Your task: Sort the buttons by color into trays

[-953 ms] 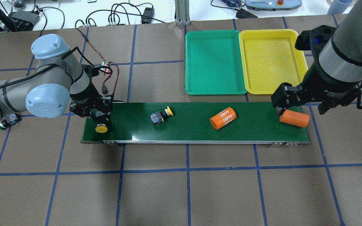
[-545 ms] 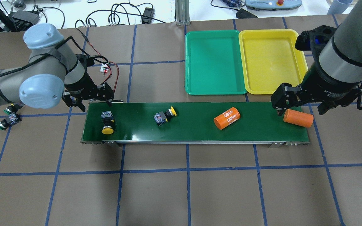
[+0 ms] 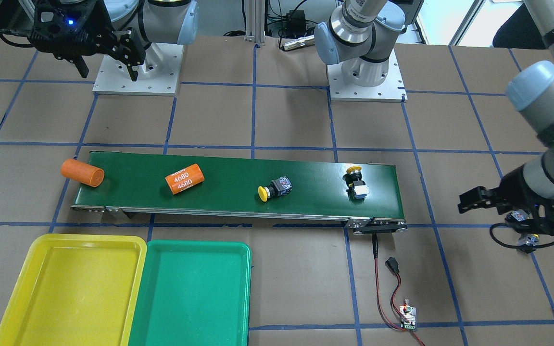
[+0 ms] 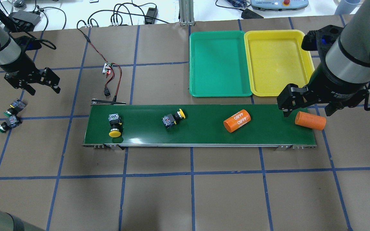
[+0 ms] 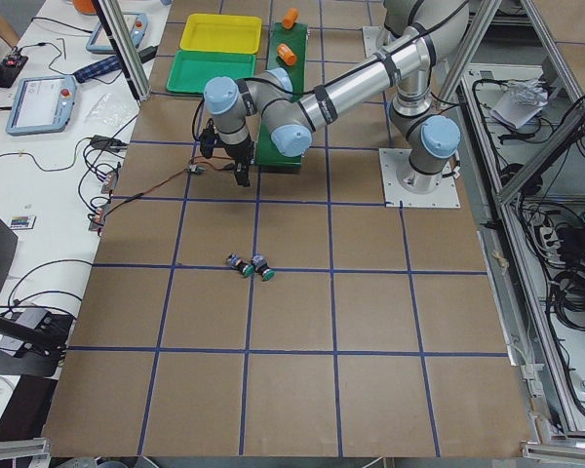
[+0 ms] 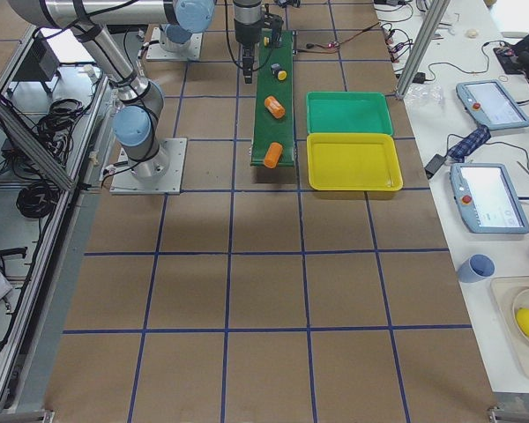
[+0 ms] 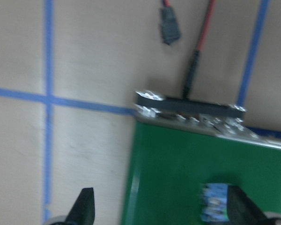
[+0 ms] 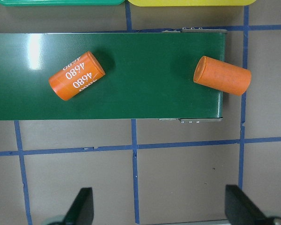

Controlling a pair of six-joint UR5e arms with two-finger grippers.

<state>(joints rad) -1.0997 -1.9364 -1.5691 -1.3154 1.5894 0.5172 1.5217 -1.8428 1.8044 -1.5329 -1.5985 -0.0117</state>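
Two yellow-capped buttons lie on the dark-green belt point(image 4: 204, 134): one point(image 4: 115, 124) near its left end, one point(image 4: 173, 117) further along. Two green-capped buttons point(image 4: 14, 107) point(image 4: 7, 123) lie on the table left of the belt. My left gripper point(image 4: 43, 89) hangs open and empty, above and slightly right of the green pair. The left wrist view is blurred, with the fingers point(image 7: 86, 208) spread. The green tray point(image 4: 220, 63) and yellow tray point(image 4: 278, 62) sit side by side behind the belt. My right gripper point(image 4: 305, 109) hovers open over the belt's right end.
Two orange cylinders are on the belt: one marked 4680 point(image 4: 237, 121), and a plain one point(image 4: 310, 120) overhanging the right end under my right gripper. A red-and-black cable with a small board point(image 4: 108, 69) lies behind the belt's left end.
My left gripper let go of a yellow button on the belt's left end and swung away to the left. Everything on the belt drifted right. The right arm stayed put.
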